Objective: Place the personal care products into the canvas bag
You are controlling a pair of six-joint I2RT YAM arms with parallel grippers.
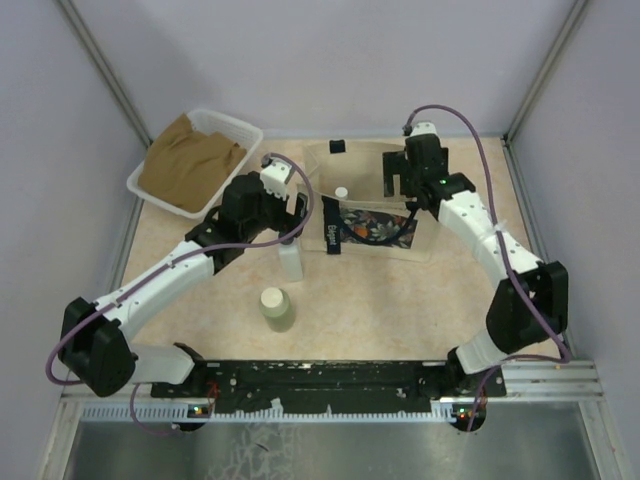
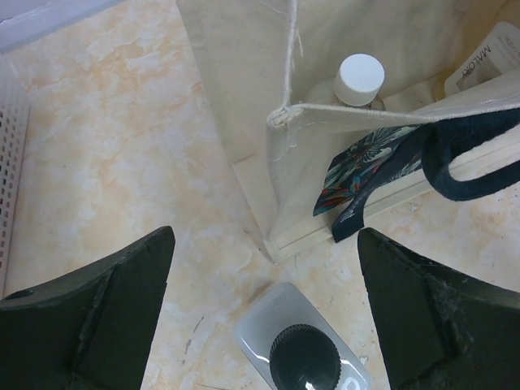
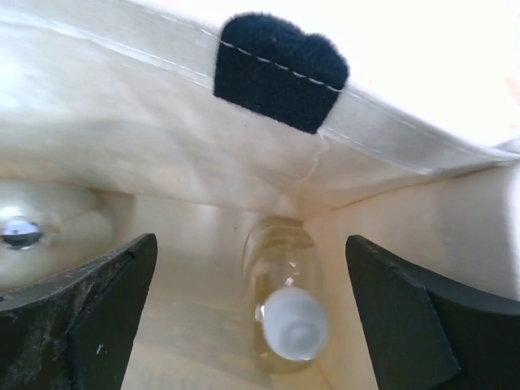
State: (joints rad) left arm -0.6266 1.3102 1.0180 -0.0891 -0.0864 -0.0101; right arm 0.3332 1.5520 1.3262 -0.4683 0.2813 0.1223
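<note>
Hovering at the canvas bag [image 1: 360, 165]
Both wide open, empty: left gripper [image 2: 264, 244] above white bottle [image 2: 302, 351], right gripper [image 3: 250, 244] above amber bottle [image 3: 284, 313].

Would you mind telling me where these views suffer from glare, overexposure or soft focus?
Top external: evenly lit and sharp, only soft shadows. Left wrist: canvas bag crisp; a small glint on the black cap. Right wrist: upper right corner blown out white; the white-capped bottle looks soft.

Beige canvas tote bag [image 1: 365, 158] sits mid-table [image 1: 400, 300], and inside it is the amber bottle with white cap [image 1: 342, 192]. Just off the bag's left front corner stands the white bottle with black cap [image 1: 290, 262]. The pale green bottle with cream cap [image 1: 277, 308] is nearer still. The white plastic basket with brown cloth [image 1: 195, 160] is left of the bag.
</note>
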